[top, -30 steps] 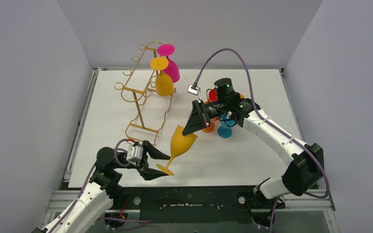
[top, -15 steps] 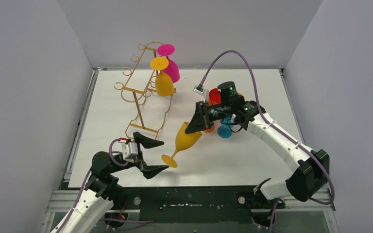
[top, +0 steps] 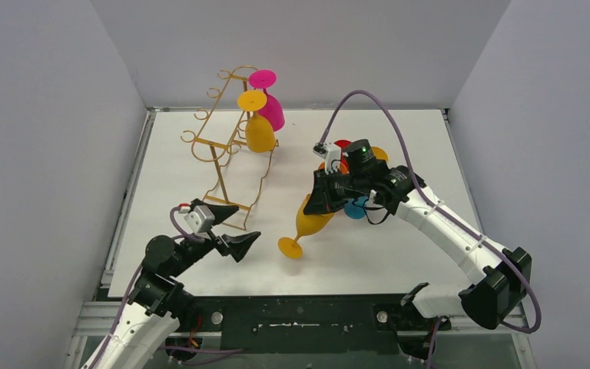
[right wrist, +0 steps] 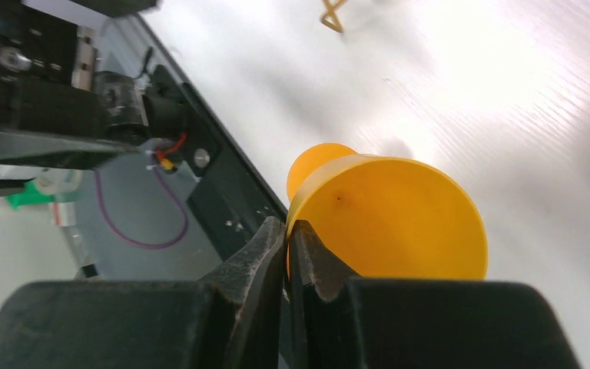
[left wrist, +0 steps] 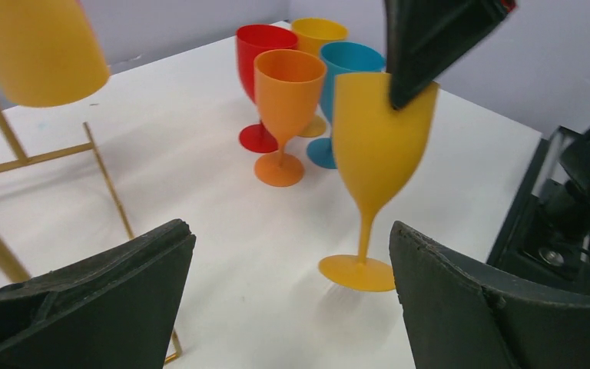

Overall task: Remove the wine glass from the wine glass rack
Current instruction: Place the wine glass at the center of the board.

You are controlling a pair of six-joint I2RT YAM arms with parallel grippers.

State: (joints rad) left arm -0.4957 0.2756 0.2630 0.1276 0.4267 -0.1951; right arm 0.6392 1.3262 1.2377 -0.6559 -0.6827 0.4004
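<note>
The wine glass, the yellow-orange one, is off the rack. It hangs tilted from your right gripper, whose fingers are clamped on the rim, one inside the bowl and one outside. The bowl leans toward the right arm and the foot points toward the near edge of the table. The foot is low over the white top, and you cannot tell whether it touches.

Just behind the bowl stand four upright glasses close together: a red glass, an orange glass, a blue glass and a yellow glass.

Your left gripper has its fingers spread wide and grips nothing. It sits just left of the wine glass's foot, apart from it, beside the near end of the rack's base.

The rack stands on the left half of the table, with a hung yellow glass and a magenta glass upside down at its far end.
</note>
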